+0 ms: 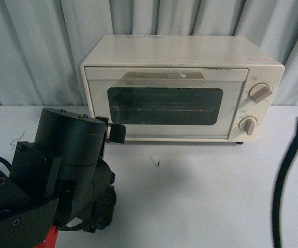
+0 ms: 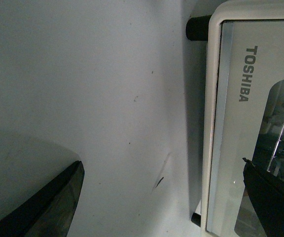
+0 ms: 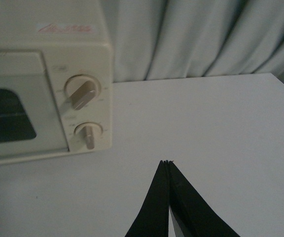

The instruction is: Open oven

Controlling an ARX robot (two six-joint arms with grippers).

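Note:
The cream-white oven [image 1: 182, 51] stands at the back of the white table with its glass door shut. Its beige bar handle [image 1: 164, 78] runs along the top of the door, and two round knobs [image 1: 260, 93] sit on the right. My left gripper [image 2: 164, 192] is open at the oven's lower left front corner. One of its fingers [image 2: 275, 197] is in front of the door glass, and the other finger [image 2: 58, 202] hangs over the bare table. In the left wrist view the oven door [image 2: 240, 123] reads TOSHIBA. My right gripper [image 3: 167, 163] is shut and empty, over the table to the right of the oven [image 3: 48, 98].
Pale curtains [image 1: 35, 46] hang close behind the oven. A small dark scrap [image 1: 155, 161] lies on the table [image 1: 200, 196] in front of the door. A black cable [image 1: 283, 175] curves down the right edge. My bulky left arm [image 1: 61, 170] fills the lower left.

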